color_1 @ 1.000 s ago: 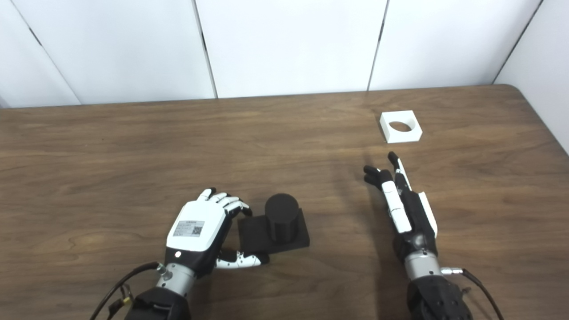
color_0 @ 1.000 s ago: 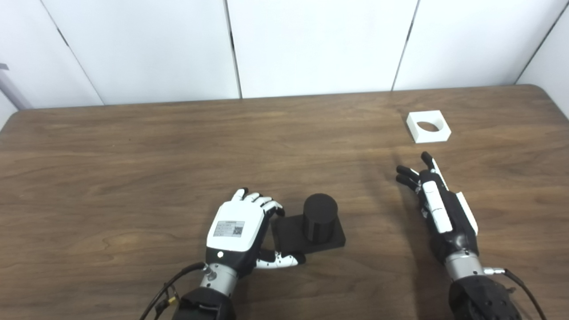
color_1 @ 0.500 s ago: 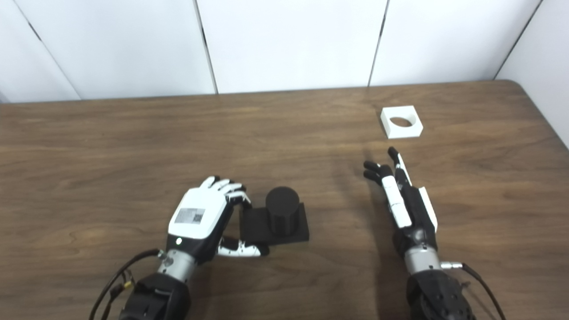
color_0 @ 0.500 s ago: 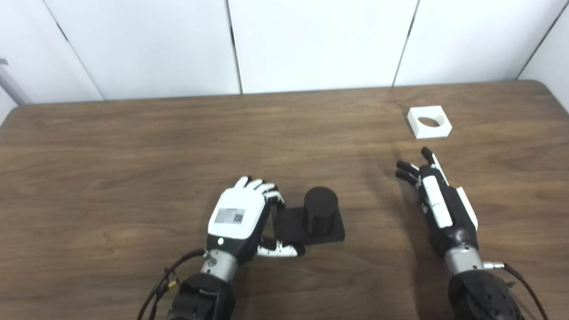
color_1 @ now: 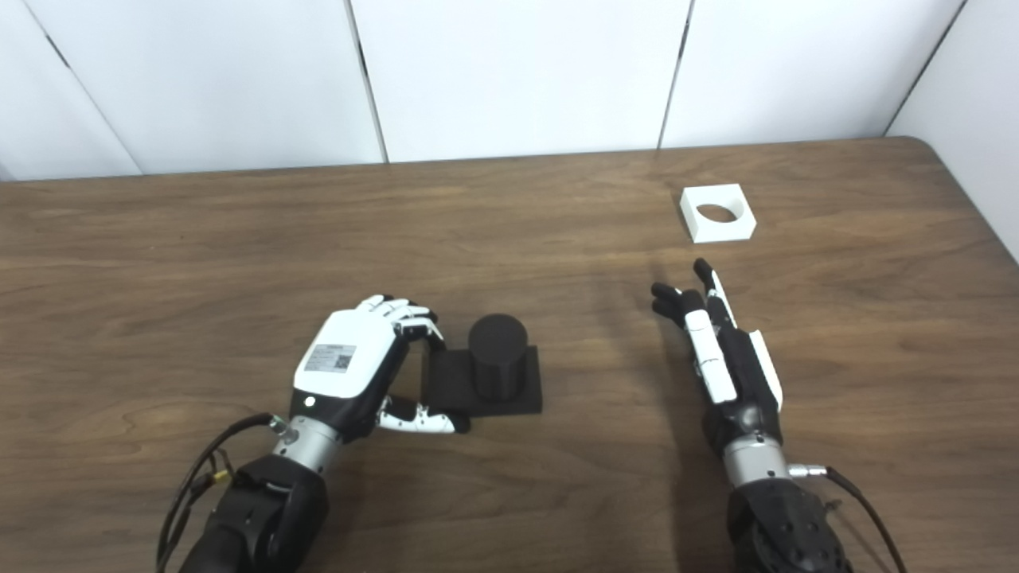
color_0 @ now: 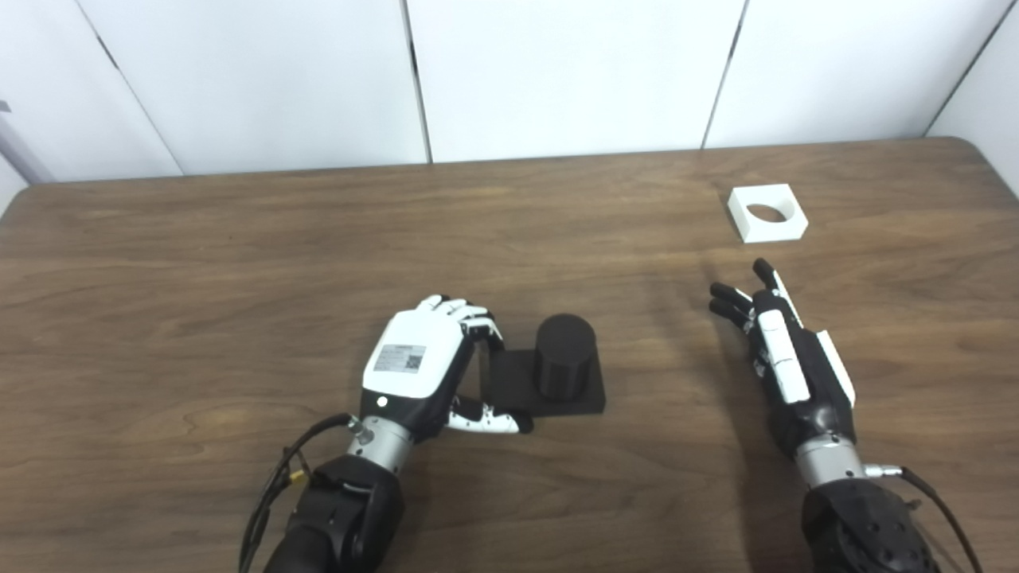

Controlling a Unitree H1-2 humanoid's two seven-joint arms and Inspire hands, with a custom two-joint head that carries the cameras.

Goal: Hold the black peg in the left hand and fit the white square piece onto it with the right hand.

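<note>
While left hand (color_0: 418,370) pinches peg (color_0: 549,372) base on table (color_0: 199,278); right hand (color_0: 784,362) spread, short of square (color_0: 767,212).

the peg (color_0: 564,347) and its square base were matt black, the square piece (color_0: 767,212) plain white, the table (color_0: 199,270) dark brown with wood grain, the wall panels (color_0: 557,72) white.

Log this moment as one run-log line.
left robot hand: gripping black square-based peg | right robot hand: open, short of white square piece | fit: not started
</note>
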